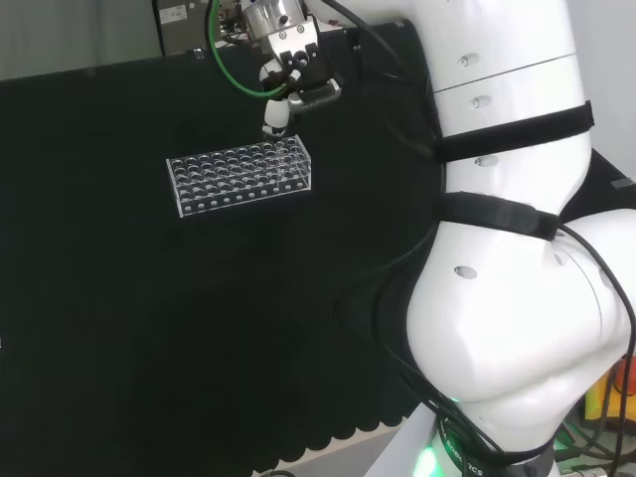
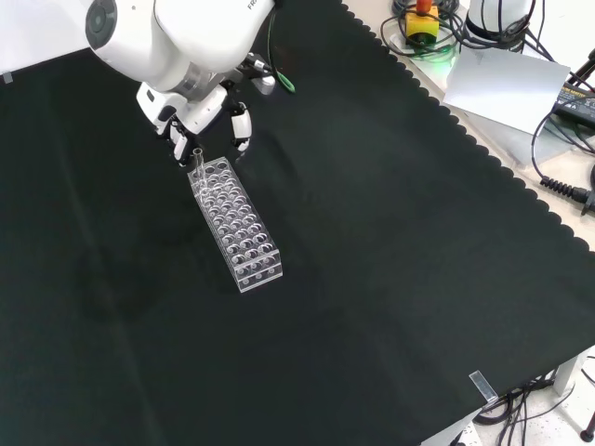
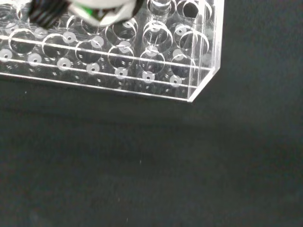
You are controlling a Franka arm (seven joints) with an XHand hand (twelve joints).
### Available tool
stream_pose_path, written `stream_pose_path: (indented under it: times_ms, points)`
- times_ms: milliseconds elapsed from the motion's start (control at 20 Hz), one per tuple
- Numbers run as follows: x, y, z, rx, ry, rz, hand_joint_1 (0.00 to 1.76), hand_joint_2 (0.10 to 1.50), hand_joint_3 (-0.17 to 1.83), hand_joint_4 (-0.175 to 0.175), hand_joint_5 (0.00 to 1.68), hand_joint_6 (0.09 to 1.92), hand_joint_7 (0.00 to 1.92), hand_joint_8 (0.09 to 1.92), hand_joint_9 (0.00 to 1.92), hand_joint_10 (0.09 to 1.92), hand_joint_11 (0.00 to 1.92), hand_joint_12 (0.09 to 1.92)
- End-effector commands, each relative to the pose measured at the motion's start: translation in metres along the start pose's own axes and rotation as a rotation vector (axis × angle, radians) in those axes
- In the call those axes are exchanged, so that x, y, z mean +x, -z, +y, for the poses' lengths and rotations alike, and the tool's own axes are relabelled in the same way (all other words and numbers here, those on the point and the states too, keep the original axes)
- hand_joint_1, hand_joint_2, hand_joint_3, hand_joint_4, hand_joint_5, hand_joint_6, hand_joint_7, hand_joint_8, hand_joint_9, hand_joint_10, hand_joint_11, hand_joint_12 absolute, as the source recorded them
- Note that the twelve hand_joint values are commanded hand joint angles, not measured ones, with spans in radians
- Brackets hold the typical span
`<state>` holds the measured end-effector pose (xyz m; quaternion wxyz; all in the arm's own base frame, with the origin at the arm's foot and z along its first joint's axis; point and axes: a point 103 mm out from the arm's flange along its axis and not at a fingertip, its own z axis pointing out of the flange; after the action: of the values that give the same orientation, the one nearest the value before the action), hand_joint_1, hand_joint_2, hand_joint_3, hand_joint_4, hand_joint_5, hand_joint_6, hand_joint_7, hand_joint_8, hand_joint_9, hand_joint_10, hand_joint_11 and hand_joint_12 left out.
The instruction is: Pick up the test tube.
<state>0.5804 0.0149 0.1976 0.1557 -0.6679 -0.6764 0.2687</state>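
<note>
Head view: the hand [image 1: 288,84] hangs at about one o'clock of the clear rack [image 1: 241,177], fingers pointing down over its far right corner, likely lined up for a tube there.

Front view: the test tube [image 2: 197,160] stands upright in the rack's top end hole at twelve o'clock, with the fingers [image 2: 241,127] just beside it; whether they pinch it, I cannot tell.

Wrist view: the rack's corner holes sit close below on the black cloth [image 3: 142,165].

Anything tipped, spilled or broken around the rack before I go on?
Nothing stands out. The clear test tube rack sits flat on the black cloth, one test tube stands at its far corner, and the hand is just above it.
</note>
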Motion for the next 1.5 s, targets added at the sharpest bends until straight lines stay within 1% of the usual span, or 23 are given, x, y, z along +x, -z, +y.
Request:
stream_pose_path:
  times_ms: [50, 150, 300, 650, 800, 950, 1050, 1100, 1150, 1200, 1250, 1350, 1400, 1500]
  points:
    - [-0.003, -0.001, 0.006, -0.007, -0.013, 0.005, 0.94, 0.66, 0.74, -0.092, 0.48, 0.64, 0.84, 0.76, 0.69, 0.72, 0.27, 1.50]
    - [-0.003, 0.000, 0.007, -0.026, -0.012, 0.021, 0.95, 0.66, 0.74, -0.088, 0.49, 0.65, 0.85, 0.76, 0.69, 0.72, 0.27, 1.50]
    - [0.000, 0.001, 0.008, -0.033, -0.011, 0.036, 0.96, 0.65, 0.76, -0.083, 0.52, 0.69, 0.88, 0.76, 0.72, 0.72, 0.28, 1.49]
    - [0.011, 0.007, 0.013, -0.063, -0.010, 0.072, 0.97, 0.65, 0.77, -0.088, 0.54, 0.73, 0.92, 0.76, 0.76, 0.71, 0.31, 1.48]
    - [0.015, 0.009, 0.015, -0.101, -0.014, 0.081, 0.98, 0.65, 0.77, -0.093, 0.58, 0.76, 0.96, 0.76, 0.80, 0.69, 0.34, 1.47]
    - [0.019, 0.010, 0.016, -0.142, -0.024, 0.082, 1.03, 0.63, 0.79, -0.109, 0.69, 0.79, 1.14, 0.70, 0.97, 0.62, 0.45, 1.41]
    - [0.020, 0.011, 0.016, -0.177, -0.041, 0.094, 1.06, 0.63, 0.79, -0.129, 0.79, 0.79, 1.27, 0.65, 1.17, 0.59, 0.63, 1.33]
    - [0.020, 0.011, 0.017, -0.201, -0.056, 0.111, 1.09, 0.72, 0.65, -0.124, 0.88, 0.85, 1.34, 0.63, 1.27, 0.60, 0.77, 1.27]
    - [0.019, 0.011, 0.017, -0.226, -0.073, 0.141, 1.13, 0.81, 0.51, -0.142, 0.97, 0.87, 1.41, 0.60, 1.37, 0.61, 0.92, 1.19]
    - [0.017, 0.012, 0.017, -0.259, -0.092, 0.183, 1.15, 0.85, 0.41, -0.157, 1.05, 0.84, 1.47, 0.58, 1.45, 0.63, 1.07, 1.11]
    - [0.015, 0.012, 0.017, -0.289, -0.113, 0.233, 1.17, 0.86, 0.37, -0.166, 1.11, 0.77, 1.52, 0.56, 1.52, 0.64, 1.18, 1.04]
    - [0.010, 0.012, 0.017, -0.320, -0.131, 0.333, 1.20, 0.81, 0.39, -0.174, 1.23, 0.63, 1.61, 0.53, 1.61, 0.66, 1.26, 0.96]
    - [0.009, 0.013, 0.017, -0.331, -0.131, 0.370, 1.21, 0.79, 0.41, -0.175, 1.27, 0.57, 1.64, 0.51, 1.63, 0.66, 1.28, 0.94]
    - [0.007, 0.017, 0.016, -0.351, -0.127, 0.404, 1.22, 0.75, 0.45, -0.175, 1.32, 0.49, 1.68, 0.47, 1.66, 0.66, 1.29, 0.91]
